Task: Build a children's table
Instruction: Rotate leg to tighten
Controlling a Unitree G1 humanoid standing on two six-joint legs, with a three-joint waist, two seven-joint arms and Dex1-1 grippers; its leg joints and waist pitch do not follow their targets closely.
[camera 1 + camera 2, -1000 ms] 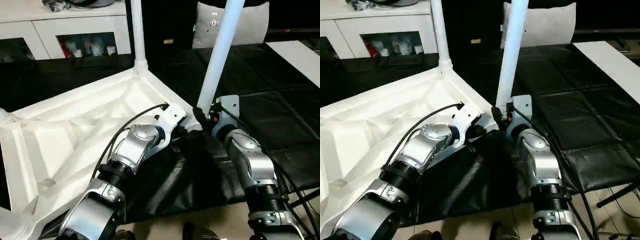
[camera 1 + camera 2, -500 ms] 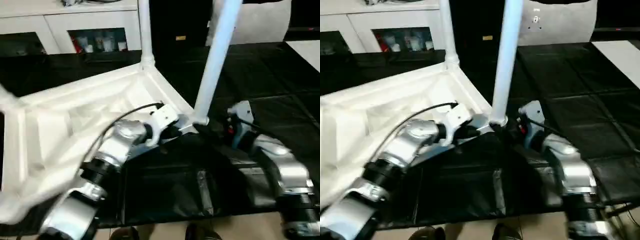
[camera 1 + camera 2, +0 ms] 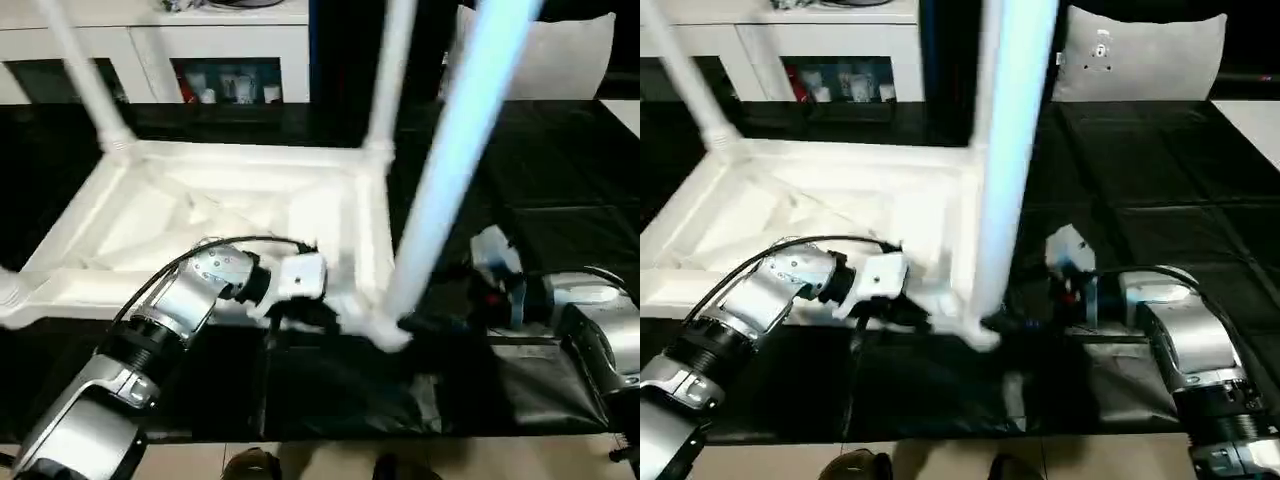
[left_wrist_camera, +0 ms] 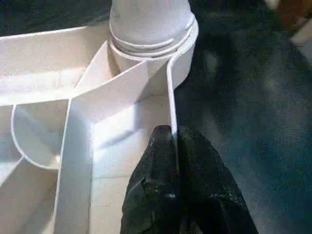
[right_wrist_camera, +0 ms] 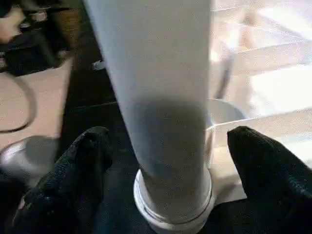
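Observation:
The children's table [image 3: 230, 200] lies upside down on the black work surface, ribbed underside up, with white tube legs rising from its corner sockets. My left gripper [image 4: 173, 141] is shut on the thin rim wall just beside the near right corner socket [image 4: 151, 44]. The nearest leg [image 3: 450, 170] stands in that socket, leaning slightly. My right gripper [image 5: 168, 146] is open around the base of this leg, one black finger [image 5: 83, 156] on each side with a gap to the tube. From the head camera that gripper [image 3: 430, 322] sits low at the foot of the leg.
Two more legs [image 3: 85, 80] [image 3: 390, 70] stand at the far corners. A white cabinet [image 3: 150, 30] and a grey cushion [image 3: 560, 50] are behind the work surface. Black cover [image 3: 560, 200] stretches to the right. The surface's front edge runs just below my arms.
The head camera has swung, so the whole picture shifted. My right gripper's jaws have widened around the leg's base. My left gripper stays clamped on the rim.

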